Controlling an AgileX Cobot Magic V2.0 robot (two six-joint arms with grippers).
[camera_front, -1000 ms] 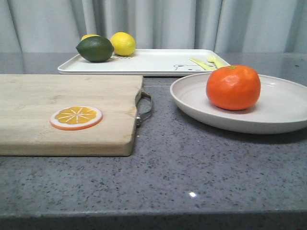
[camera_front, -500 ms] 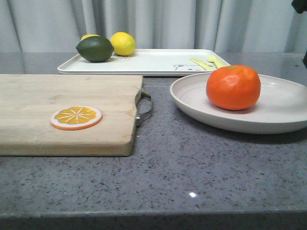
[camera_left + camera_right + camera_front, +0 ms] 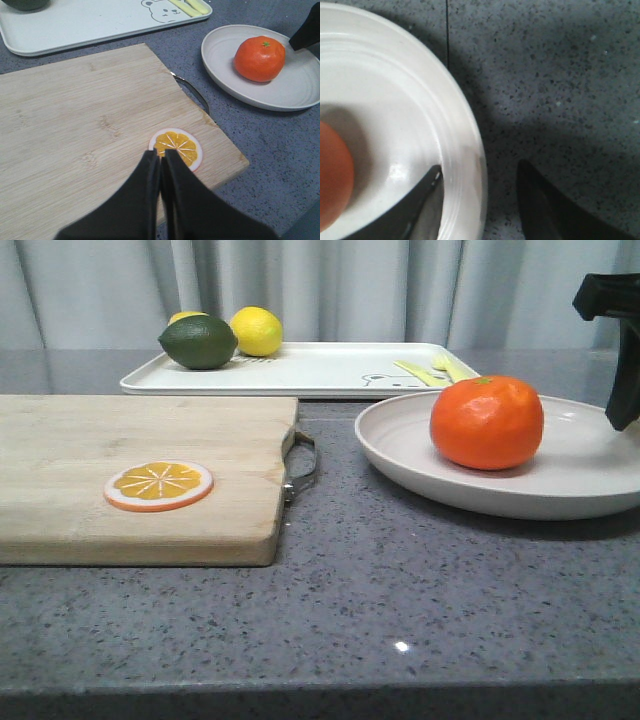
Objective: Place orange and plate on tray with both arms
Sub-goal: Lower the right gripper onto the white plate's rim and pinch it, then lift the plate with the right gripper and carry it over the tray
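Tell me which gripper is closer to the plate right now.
Right. The right gripper is open, its fingers straddling the plate rim on the side away from the orange. The left gripper hangs shut over the cutting board near the orange slice.

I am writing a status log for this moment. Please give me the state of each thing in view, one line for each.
orange: whole, resting in the plate
plate: on the table, not on the tray
tray: on the table, holding a lime and lemons
orange slice: flat on the cutting board
left gripper: shut, empty, above the cutting board
right gripper: open, astride the plate rim
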